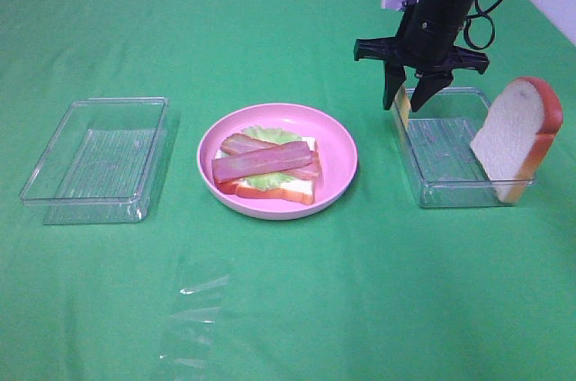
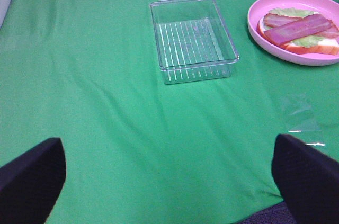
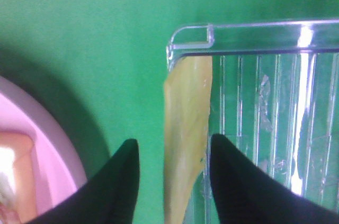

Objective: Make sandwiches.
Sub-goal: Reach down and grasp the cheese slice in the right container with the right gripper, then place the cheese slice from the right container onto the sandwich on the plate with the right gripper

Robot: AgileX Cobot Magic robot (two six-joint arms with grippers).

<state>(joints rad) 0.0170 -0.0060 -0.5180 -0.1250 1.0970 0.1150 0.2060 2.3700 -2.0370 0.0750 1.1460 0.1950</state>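
Left: I am logging the left gripper (image 2: 167,144) spread wide, gripping nothing, over the green cloth (image 1: 297,309). Centre: half-built sandwich (image 1: 267,167) lying on the pink plate (image 1: 337,142). Right: right gripper (image 1: 405,104) standing with jaws parted astride the cheese slice (image 3: 185,128) at the clear tray (image 1: 450,194) wall, not pinching. I am fearing a finger snagging that wall and dragging the tray. Cloth wrinkling; pale wall (image 1: 562,3) showing at the corner.

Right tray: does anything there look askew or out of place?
Yes. The bread slice leans tilted over the tray's right end, not flat. The cheese stands on edge at its left wall, between the right gripper's fingers.
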